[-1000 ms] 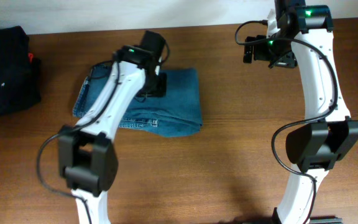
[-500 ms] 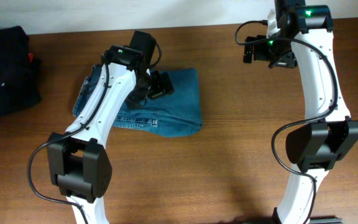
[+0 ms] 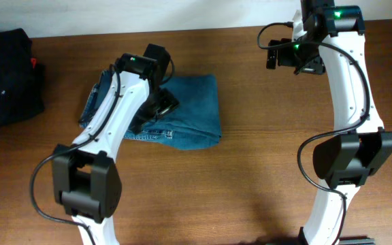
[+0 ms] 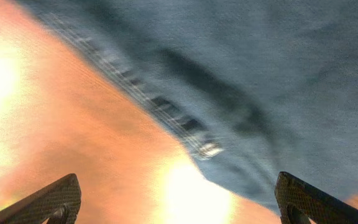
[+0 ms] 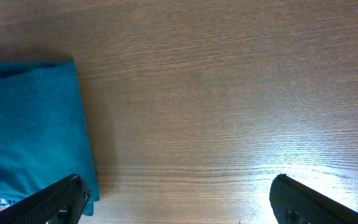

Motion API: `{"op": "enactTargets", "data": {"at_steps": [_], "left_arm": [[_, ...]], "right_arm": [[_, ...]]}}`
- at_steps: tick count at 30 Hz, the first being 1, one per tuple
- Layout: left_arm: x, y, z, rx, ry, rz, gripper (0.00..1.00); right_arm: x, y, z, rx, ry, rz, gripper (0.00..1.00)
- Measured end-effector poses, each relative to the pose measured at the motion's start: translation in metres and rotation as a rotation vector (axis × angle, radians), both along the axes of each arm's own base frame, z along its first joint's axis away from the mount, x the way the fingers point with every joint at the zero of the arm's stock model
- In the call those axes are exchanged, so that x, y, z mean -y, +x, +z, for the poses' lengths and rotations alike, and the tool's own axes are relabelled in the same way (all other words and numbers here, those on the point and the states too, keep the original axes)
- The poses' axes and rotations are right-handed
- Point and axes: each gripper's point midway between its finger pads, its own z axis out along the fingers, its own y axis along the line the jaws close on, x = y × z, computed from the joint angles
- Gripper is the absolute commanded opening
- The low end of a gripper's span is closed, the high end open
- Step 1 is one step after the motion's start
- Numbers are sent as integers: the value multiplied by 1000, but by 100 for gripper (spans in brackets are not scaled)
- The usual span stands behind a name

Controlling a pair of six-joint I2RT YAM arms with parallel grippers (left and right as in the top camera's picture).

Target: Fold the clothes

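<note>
The blue denim jeans (image 3: 196, 109) lie folded into a compact stack on the wooden table, left of centre. My left gripper (image 3: 156, 103) hovers over the stack's left half, open and empty. The left wrist view shows its two finger tips wide apart (image 4: 179, 202) above the jeans' hem (image 4: 241, 93) and the table edge of the stack. My right gripper (image 3: 291, 56) is held high at the back right, open and empty. Its wrist view (image 5: 179, 199) shows bare table and the jeans' right edge (image 5: 30, 137).
A black garment pile (image 3: 5, 78) with a small red tag (image 3: 35, 64) lies at the far left edge. The wooden table (image 3: 250, 170) stretches in front and to the right of the jeans.
My left gripper has swung towards the front and slightly left across the jeans stack, turning as it went. The jeans and the right arm have not moved.
</note>
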Motion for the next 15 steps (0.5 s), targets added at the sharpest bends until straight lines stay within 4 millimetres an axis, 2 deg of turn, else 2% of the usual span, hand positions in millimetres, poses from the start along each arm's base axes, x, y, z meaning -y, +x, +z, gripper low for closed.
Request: {"op": "enactTargets", "data": {"at_steps": [3, 7, 9, 11, 12, 14, 15], "left_arm": [[-12, -6, 31, 73, 49, 1, 99], [-22, -22, 98, 267, 47, 0, 99], [-26, -35, 122, 341, 32, 2, 100], [-30, -50, 130, 376, 15, 16, 99], [-33, -57, 128, 380, 11, 27, 99], [-30, -59, 113, 390, -17, 49, 99], [-29, -61, 99, 375, -28, 56, 99]], "right_arm": [[0, 0, 0, 0, 0, 0, 99], [0, 0, 0, 0, 0, 0, 99], [0, 0, 0, 0, 0, 0, 99], [0, 0, 0, 0, 0, 0, 99], [0, 0, 0, 0, 0, 0, 99], [0, 0, 0, 0, 0, 0, 99], [0, 0, 0, 0, 1, 0, 99]]}}
